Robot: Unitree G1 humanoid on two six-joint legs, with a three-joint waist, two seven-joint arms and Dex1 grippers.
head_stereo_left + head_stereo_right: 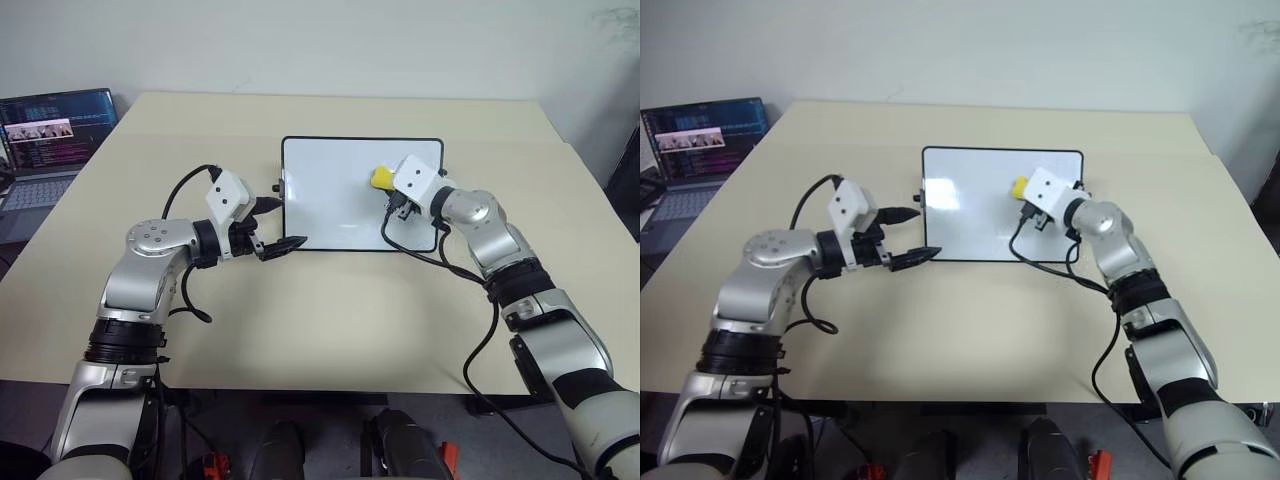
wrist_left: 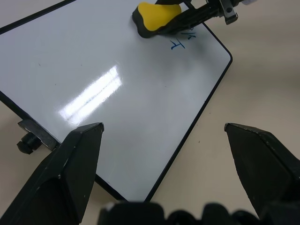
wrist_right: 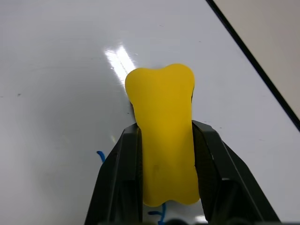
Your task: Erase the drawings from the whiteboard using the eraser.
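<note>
Head views: the whiteboard (image 1: 330, 215) lay flat on the tan surface (image 1: 330, 320), long axis running across the robot's front, a laptop (image 1: 45, 140) off at the far left corner. The right hand (image 1: 392, 190) was over the board's right half, clamped on the yellow eraser (image 1: 382, 178); the left hand (image 1: 272, 225) sat just off the board's left edge with its two black fingers spread wide and nothing between them. The marks could not be made out from the head views. Left wrist view: the board's near-left stretch was clean and glossy; at its far right end the eraser (image 2: 154, 18) rested on or just above the board, with blue drawings (image 2: 180, 41) showing immediately beside it, on the side toward the board's right edge and partly under the right hand's fingers. Right wrist view: the eraser (image 3: 164, 136) pointed lengthwise straight out from the fingers, gripped across its narrow waist; blue strokes (image 3: 101, 155) lay behind its tip, close to the fingers, on the left side of the block and just below its near end. Judgement: the remaining marks lay back toward the right wrist from the eraser's tip, so the next stroke should pull back along the eraser's long axis; the right arm was the only one placed for it.
</note>
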